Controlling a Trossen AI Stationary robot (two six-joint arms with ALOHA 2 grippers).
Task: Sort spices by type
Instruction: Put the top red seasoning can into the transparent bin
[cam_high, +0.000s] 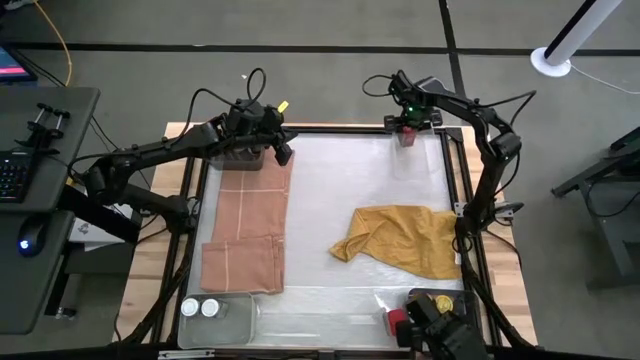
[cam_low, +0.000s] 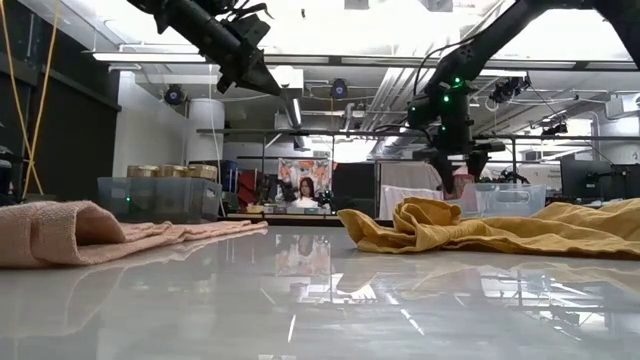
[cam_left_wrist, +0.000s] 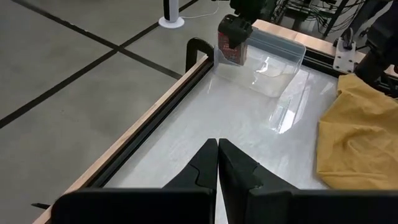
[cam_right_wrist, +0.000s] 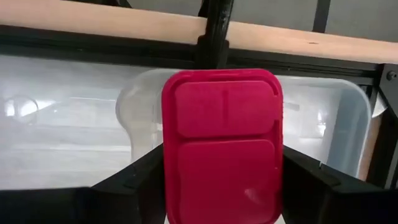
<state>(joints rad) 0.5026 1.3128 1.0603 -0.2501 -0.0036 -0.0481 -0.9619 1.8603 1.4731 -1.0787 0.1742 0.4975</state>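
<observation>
the spice jar with the red lid (cam_right_wrist: 222, 152) sits between the fingers of the right hand (cam_high: 405, 133), which pinches it by its sides directly above the clear tray (cam_right_wrist: 348, 130) at the far right corner of the counter (cam_high: 340, 190). the mustard cloth (cam_high: 405, 240) lies well nearer than that tray, with bare counter between them. the step in hand looks like dropping this red jar into the tray; the next move calls for lowering it inside the walls, spreading the fingers fully and lifting straight up so the jar stays put.

the left hand (cam_high: 283, 152) waits across the counter from that tray, near the far left corner, its fingers pressed together on nothing, high above the pink cloth (cam_high: 248, 225).

counted from above: one red jar held; two white-lidded jars (cam_high: 200, 309) in a tray at the near left corner; at the near right corner, a yellow-gold lid (cam_high: 443, 299) and something red, partly hidden. the level view shows a few tan lids (cam_low: 170, 171) in a tray behind the pink cloth; their number i cannot tell. two cloths, two arms.
</observation>
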